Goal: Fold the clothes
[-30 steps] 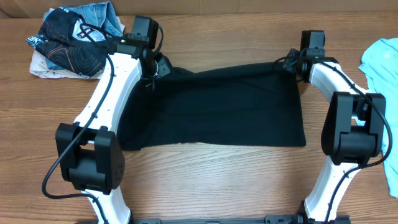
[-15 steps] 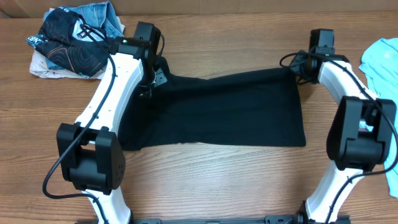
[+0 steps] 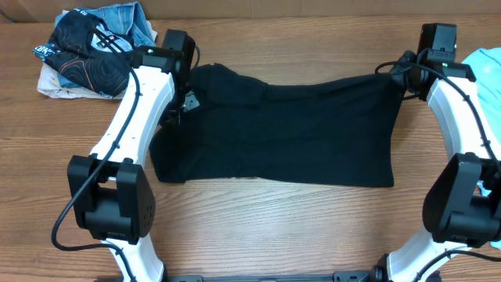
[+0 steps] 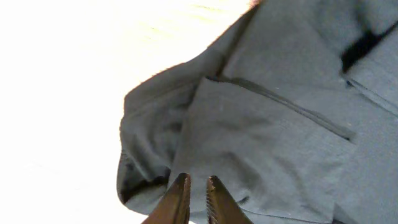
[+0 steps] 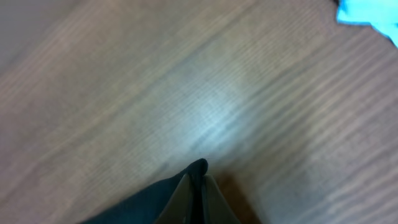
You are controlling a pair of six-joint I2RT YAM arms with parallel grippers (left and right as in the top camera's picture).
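Observation:
The black shirt (image 3: 290, 133) lies spread across the middle of the table, with its far left corner bunched. My left gripper (image 3: 186, 100) hovers over the shirt's left part. In the left wrist view its jaws (image 4: 196, 182) are a little apart with nothing between them, and the shirt's folds and a seam (image 4: 261, 124) lie below. My right gripper (image 3: 397, 76) is shut on the shirt's far right corner. The right wrist view shows the black cloth (image 5: 143, 205) pinched between the jaws (image 5: 198, 177) above the wood. The light blue T-shirt (image 3: 485, 66) lies at the right edge.
A heap of dark printed and denim clothes (image 3: 94, 51) sits at the back left corner. A corner of the light blue T-shirt (image 5: 373, 15) shows in the right wrist view. Bare wooden table (image 3: 274, 227) runs along the front.
My right gripper has moved right and back, pulling the shirt's right edge wider. My left gripper has let go of the left corner, which now rests bunched on the table.

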